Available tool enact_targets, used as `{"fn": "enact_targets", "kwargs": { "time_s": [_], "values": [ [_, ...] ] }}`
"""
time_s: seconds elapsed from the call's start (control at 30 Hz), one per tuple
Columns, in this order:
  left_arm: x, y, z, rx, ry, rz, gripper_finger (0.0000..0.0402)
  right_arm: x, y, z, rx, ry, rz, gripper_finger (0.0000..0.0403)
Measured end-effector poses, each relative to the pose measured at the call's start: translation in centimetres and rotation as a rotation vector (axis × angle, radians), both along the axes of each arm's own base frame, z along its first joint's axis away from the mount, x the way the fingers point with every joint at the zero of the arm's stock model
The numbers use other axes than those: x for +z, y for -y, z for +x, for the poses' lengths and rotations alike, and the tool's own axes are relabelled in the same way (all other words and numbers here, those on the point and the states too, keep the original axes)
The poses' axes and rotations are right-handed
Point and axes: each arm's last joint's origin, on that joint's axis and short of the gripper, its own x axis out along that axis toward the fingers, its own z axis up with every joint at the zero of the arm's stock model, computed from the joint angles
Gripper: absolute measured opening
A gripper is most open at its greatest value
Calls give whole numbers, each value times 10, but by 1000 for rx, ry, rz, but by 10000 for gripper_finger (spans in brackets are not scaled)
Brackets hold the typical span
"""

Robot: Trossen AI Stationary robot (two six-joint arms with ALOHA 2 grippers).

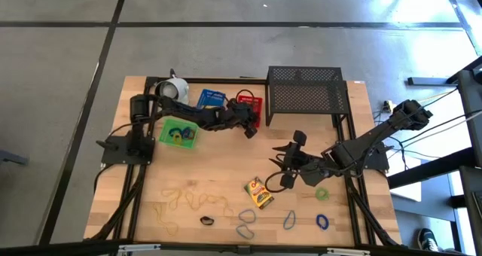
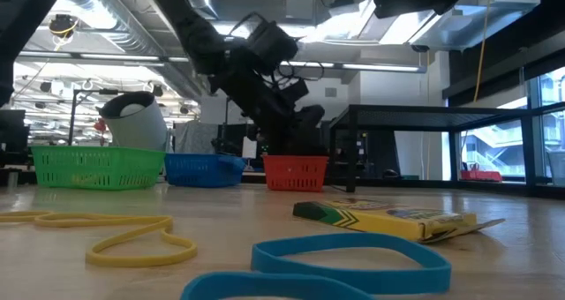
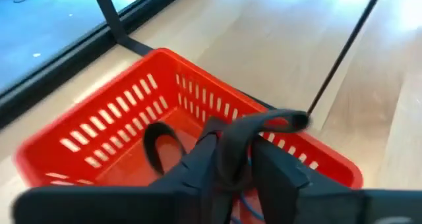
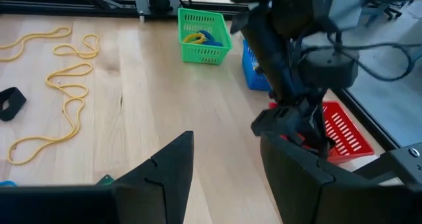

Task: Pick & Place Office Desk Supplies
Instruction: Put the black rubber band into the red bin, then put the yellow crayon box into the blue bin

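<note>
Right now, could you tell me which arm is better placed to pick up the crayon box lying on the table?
The right. Its open right gripper hovers just beside the crayon box, near the table's front. The left gripper is over the red basket at the back, with a dark band between its fingers.

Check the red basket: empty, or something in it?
Not empty. The left wrist view shows a dark band loop inside the red basket, under the left gripper.

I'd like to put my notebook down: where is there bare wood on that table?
Bare wood lies mid-table, between the green plastic basket and the yellow crayon box. Crowded: the front edge with rubber-band loops, and the back with baskets and black mesh rack.
</note>
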Motion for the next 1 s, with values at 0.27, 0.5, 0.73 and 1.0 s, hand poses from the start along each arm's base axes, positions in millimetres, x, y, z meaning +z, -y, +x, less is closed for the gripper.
{"fn": "enact_targets", "kwargs": {
  "time_s": [0.27, 0.5, 0.73, 1.0],
  "values": [
    [34, 3, -13, 6, -28, 53, 154, 0, 0, 0, 12, -9, 7, 177],
    [64, 22, -25, -151, 5, -78, 158, -6, -5, 2, 113, -65, 101, 177],
    [88, 62, -43, -325, -37, -186, 135, -28, -18, 11, 343, -236, 131, 178],
    [95, 125, -49, -472, -57, -201, 116, -88, -39, 26, 570, -529, 198, 178]
  ]
}}
